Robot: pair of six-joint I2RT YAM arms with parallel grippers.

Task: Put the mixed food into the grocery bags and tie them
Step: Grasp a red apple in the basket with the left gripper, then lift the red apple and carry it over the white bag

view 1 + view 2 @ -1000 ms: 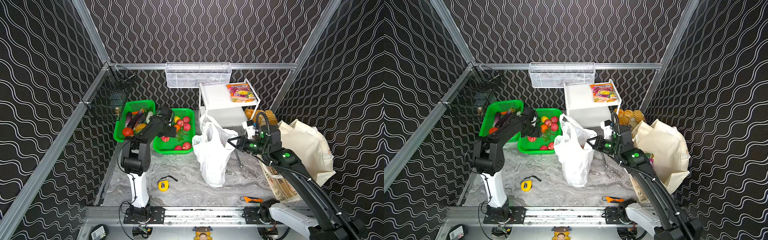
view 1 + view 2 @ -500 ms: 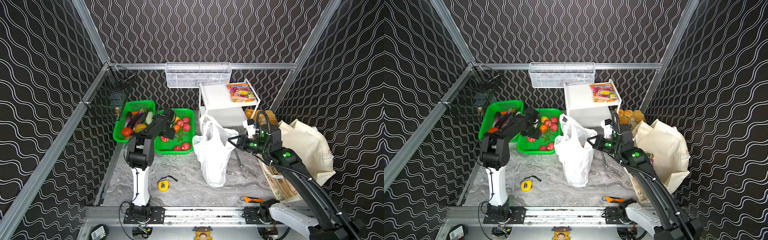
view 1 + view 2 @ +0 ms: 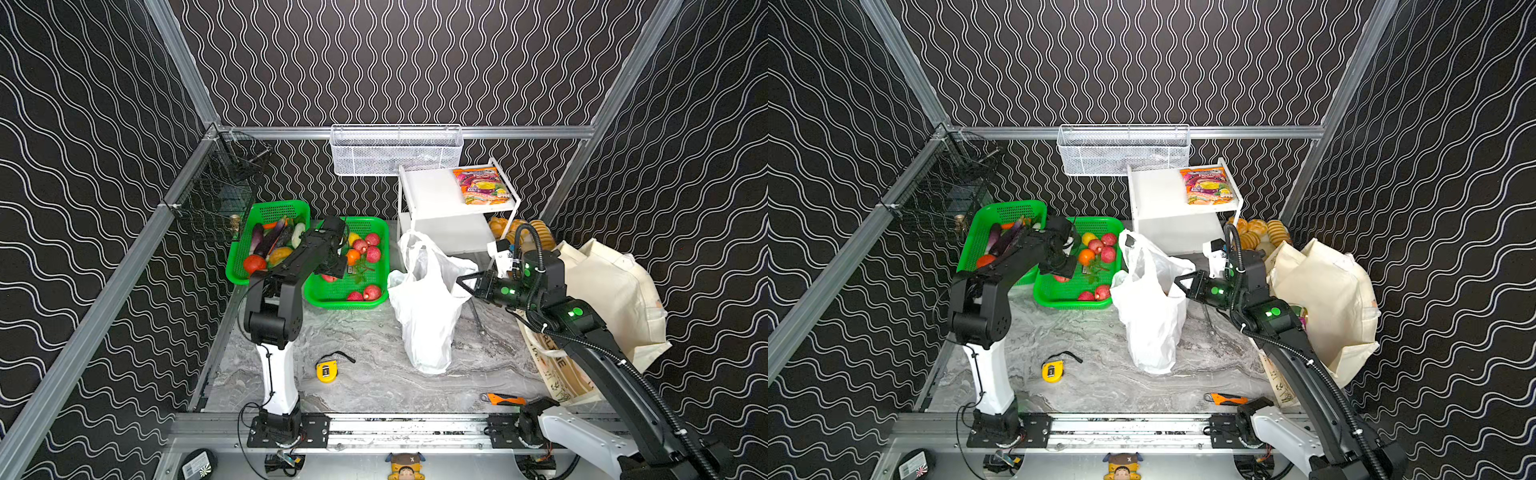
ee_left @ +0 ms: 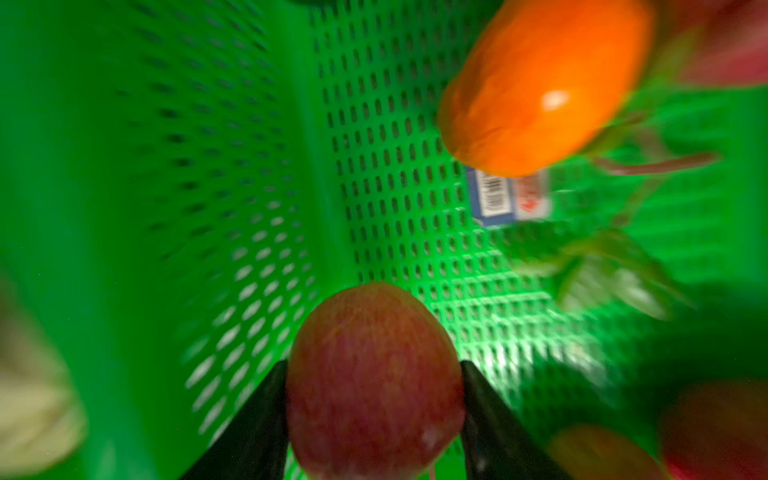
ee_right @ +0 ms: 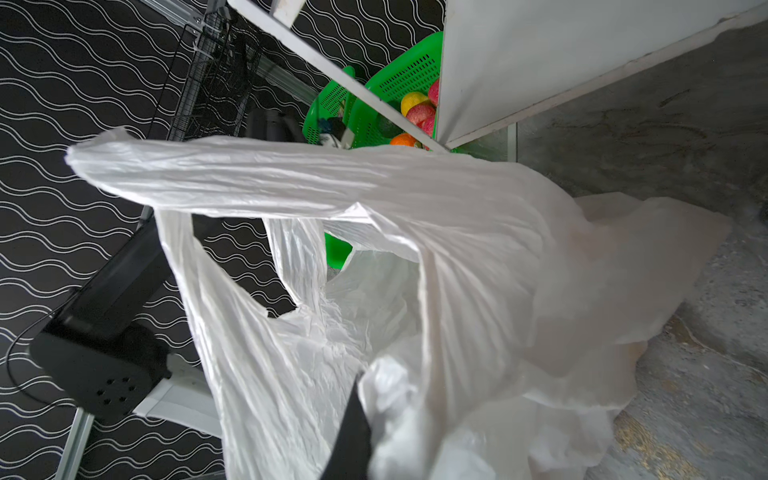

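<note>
- The marbled grey surface point(image 3: 374, 386) is carrying everything, and both arms are rising from its front edge.
- A cream cloth tote point(image 3: 611, 291) is slumping at the right side of the surface, behind the right arm and well apart from the fruit.
- A white shelf point(image 3: 436, 195) is standing at the back, just behind the plastic bag.
- The thin white plastic bag point(image 3: 428, 316) is standing upright in the middle, between the fruit basket and the right arm. Its handles are sticking up and its mouth is gaping.
- A green vegetable basket point(image 3: 237, 266) and a green fruit basket point(image 3: 345, 302) are sitting side by side at the back left.
- The right tool point(image 3: 461, 281) is clenching the plastic bag at its right rim. In the right wrist view, bunched plastic is pressing against one black finger point(image 5: 351, 419).
- The left tool point(image 4: 374, 365) is reaching down into the fruit basket and grasping a red fruit point(image 4: 374, 395), with a finger pressing on each side of it. This wrist view is blurring.
- A snack packet point(image 3: 482, 185) is lying flat on the shelf's top, toward its right edge.
- An orange point(image 4: 544, 87) is resting on the fruit basket's floor, near the red fruit but apart from it.
- A yellow tape measure point(image 3: 327, 371) is lying on the surface in front of the baskets.
- An orange-handled knife point(image 3: 503, 400) is lying near the front right edge.
</note>
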